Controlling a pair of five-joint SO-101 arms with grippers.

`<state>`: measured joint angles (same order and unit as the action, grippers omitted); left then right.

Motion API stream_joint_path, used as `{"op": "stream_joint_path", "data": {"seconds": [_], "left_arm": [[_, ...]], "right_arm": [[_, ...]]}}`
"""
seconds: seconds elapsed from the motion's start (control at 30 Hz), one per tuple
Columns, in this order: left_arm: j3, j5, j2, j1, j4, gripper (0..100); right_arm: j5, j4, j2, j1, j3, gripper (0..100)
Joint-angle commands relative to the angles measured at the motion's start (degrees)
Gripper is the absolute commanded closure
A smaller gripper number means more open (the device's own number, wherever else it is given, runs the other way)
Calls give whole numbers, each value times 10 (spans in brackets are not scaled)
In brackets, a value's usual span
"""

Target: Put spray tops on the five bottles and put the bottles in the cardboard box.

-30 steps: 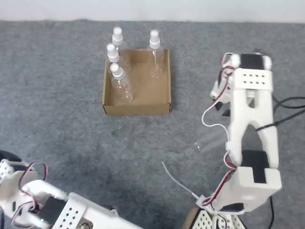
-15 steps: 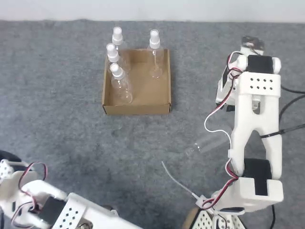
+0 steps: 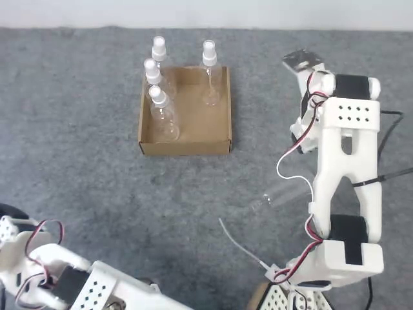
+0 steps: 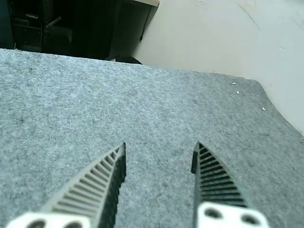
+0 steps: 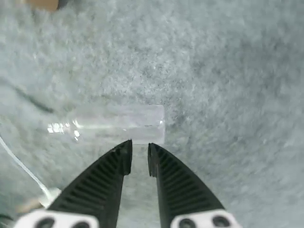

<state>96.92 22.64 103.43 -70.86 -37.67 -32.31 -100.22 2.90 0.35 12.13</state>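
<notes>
Right gripper [image 5: 139, 148]; four bottles [image 3: 159, 110] in box [image 3: 187, 148]

4 capped btls [image 3: 161, 106] upright in cardboard box [image 3: 193, 147]; 5th btl [image 5: 118, 124] uncapped, lying flat.

Soft, even light is coming down from overhead, leaving only a thin shadow along the near wall of the cardboard box [image 3: 186, 147]. Small glints are shining on the lying bottle [image 5: 118, 124]. Beyond the grey counter [image 4: 142, 109], a pale wall [image 4: 228, 38] is glowing beside a dark corner [image 4: 71, 23].
</notes>
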Motion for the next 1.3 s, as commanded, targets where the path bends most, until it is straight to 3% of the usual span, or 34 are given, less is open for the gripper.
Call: {"op": "stream_joint_path", "data": {"seconds": [0.0,0.3,0.5,0.7,0.87,1.03,1.27], "left_arm": [[-3,-3,-4,4,14,791],[-3,-3,-4,4,14,791],[-3,-3,-4,4,14,791],[-3,-4,-4,39,4,791],[-3,-4,-4,41,2,791],[-3,-4,-4,41,2,790],[-3,-4,-4,42,2,790]], "right_arm": [[-105,-17,-36,-22,-18,991],[-276,-22,-42,-46,-102,991],[-324,-18,-40,-47,-109,987],[-347,-23,-41,-47,-109,832],[-462,-22,-42,-45,-137,697],[-545,-17,-42,-47,-177,680],[-580,29,-36,-58,-207,680]]}}
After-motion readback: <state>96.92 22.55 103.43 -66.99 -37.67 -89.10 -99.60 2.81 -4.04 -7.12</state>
